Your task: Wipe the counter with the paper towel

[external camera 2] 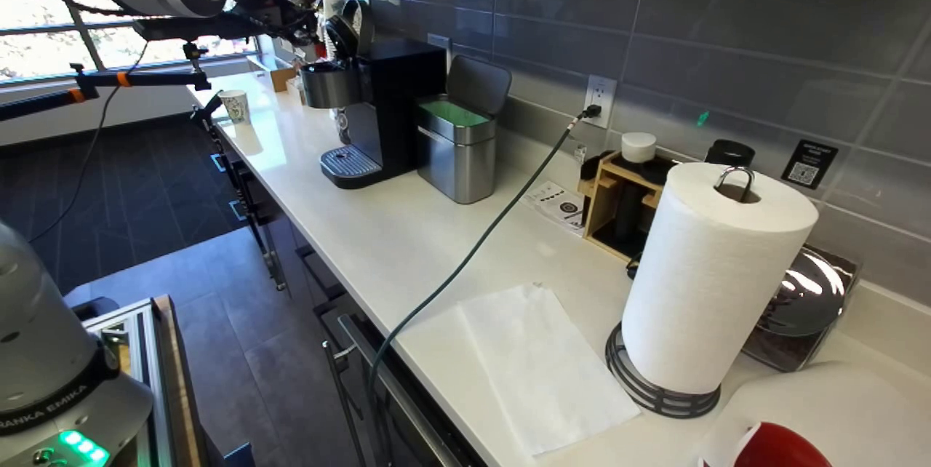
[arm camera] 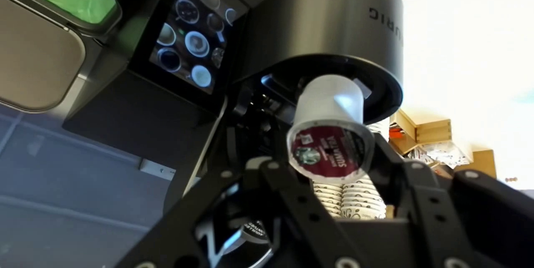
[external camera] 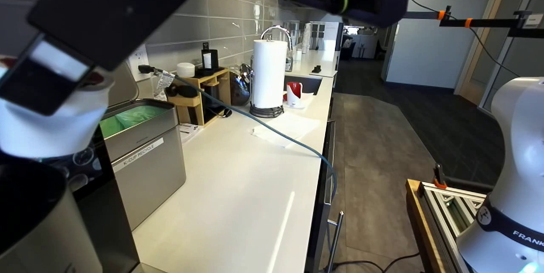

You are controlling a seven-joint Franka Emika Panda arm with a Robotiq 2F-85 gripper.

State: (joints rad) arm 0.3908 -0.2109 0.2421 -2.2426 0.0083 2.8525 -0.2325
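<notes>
In the wrist view my gripper (arm camera: 331,151) has its fingers (arm camera: 425,213) pinched around a coffee pod (arm camera: 327,105), maroon lid toward the camera. The coffee machine's steel head (arm camera: 338,30) looms behind it; whether the pod's base has entered, I cannot tell. In an exterior view, part of my gripper hides some of the pod, and the machine (external camera: 55,234) is cut off at the left. Well apart from me, the paper towel (external camera 2: 542,372) lies flat on the off-white counter (external camera 2: 349,220), just beside the upright roll (external camera 2: 716,285). A cable (external camera 2: 473,256) stretches from the wall outlet (external camera 2: 601,97) past the counter's front edge. A red object (external camera 2: 782,446) is cut off below. Farther out I see grey tiles (external camera 2: 727,38) and a bright window (external camera 2: 36,5).
</notes>
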